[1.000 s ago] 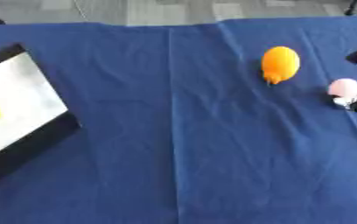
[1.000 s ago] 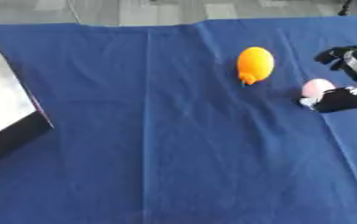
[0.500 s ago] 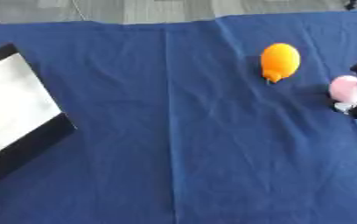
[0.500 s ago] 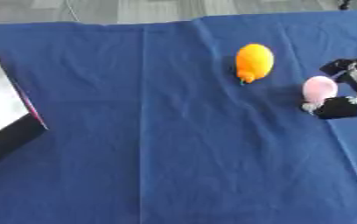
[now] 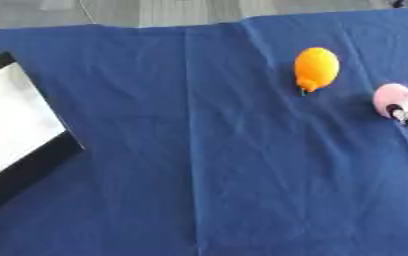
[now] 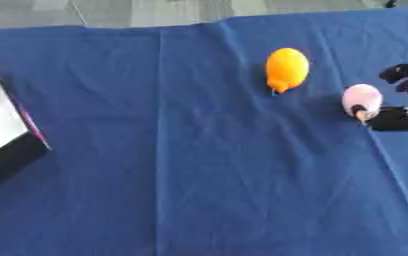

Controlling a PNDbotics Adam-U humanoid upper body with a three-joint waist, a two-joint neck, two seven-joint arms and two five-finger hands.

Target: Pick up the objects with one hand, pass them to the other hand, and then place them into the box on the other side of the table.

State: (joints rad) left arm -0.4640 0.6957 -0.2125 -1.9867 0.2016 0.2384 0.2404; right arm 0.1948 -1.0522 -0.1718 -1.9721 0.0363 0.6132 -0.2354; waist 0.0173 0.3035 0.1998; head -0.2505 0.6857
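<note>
An orange egg-shaped object [image 6: 286, 69] lies on the blue cloth at the upper right. To its right lies a smaller pink rounded object [image 6: 361, 99]. My right hand [image 6: 403, 100] comes in at the right edge and is open. Its dark thumb [image 6: 391, 120] rests against the pink object's lower right side, and its fingers [image 6: 400, 73] hang a little above and to the right of the object, apart from it. The box [image 5: 15, 130], with a black rim and white inside, stands tilted at the left edge, and something yellow shows at its left side. My left hand shows in neither view.
The blue cloth [image 5: 199, 165] covers the whole table, with a fold line running down its middle. Grey floor shows beyond the far edge.
The right hand has sunk slightly beside the pink object, its thumb staying at the object's lower side. The picture has shifted a little; the orange and pink objects have not moved.
</note>
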